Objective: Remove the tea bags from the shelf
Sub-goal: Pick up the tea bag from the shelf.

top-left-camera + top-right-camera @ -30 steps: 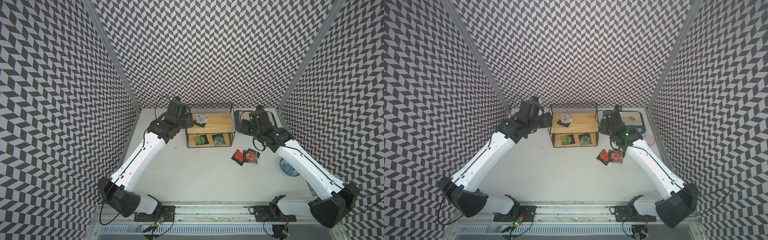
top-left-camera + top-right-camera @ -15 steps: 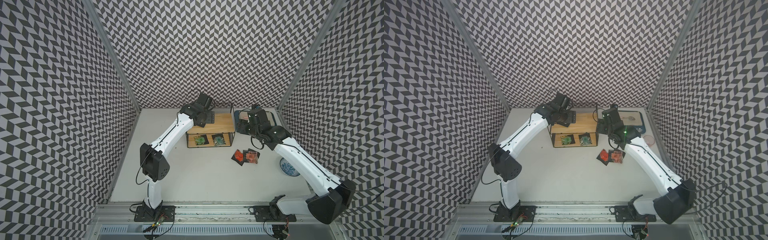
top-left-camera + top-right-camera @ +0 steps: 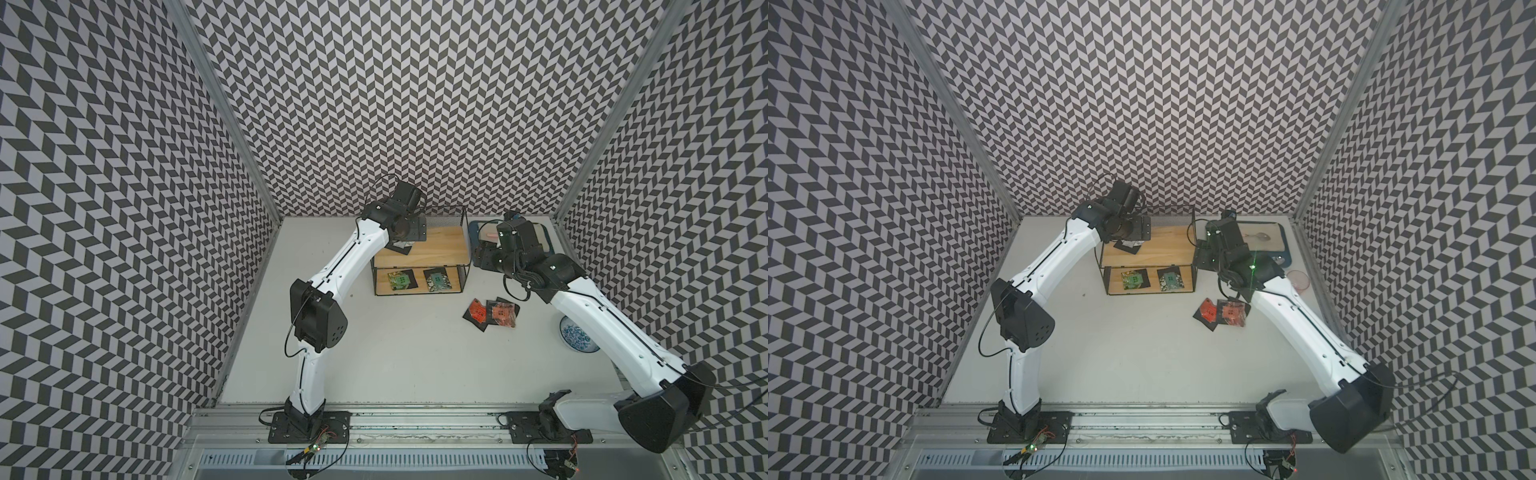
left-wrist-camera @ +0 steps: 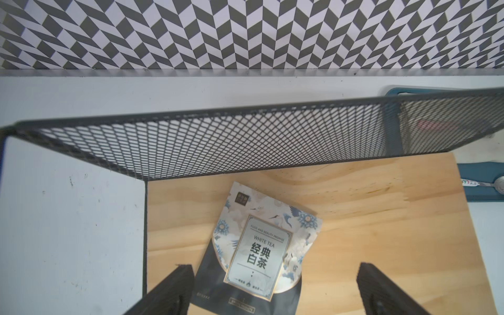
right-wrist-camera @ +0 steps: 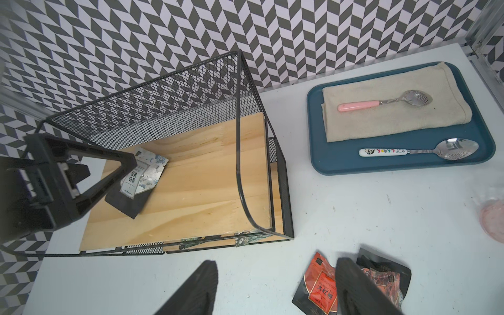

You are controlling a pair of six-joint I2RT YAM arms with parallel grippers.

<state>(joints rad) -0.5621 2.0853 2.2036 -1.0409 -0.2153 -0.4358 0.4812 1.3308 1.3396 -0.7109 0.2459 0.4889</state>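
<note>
1. Top views: two orange-red sachets (image 3: 475,312) are off the shelf (image 3: 440,246) and lie on the table (image 3: 395,353). Two green sachets (image 3: 400,279) sit on the lower board. I'd judge it under half done.
2. Left wrist: left gripper (image 4: 275,286) jaws wide, empty, over the upper board. White tea sachet (image 4: 266,245) lies flat between the fingers.
3. Right wrist: right gripper (image 5: 275,289) jaws apart, holding nothing, above the table in front of the shelf. The orange-red sachets are just beside one finger.

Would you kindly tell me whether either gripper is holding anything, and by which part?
Nothing is held: the left gripper is open over the white tea bag on the shelf, the right gripper open above the table.
</note>
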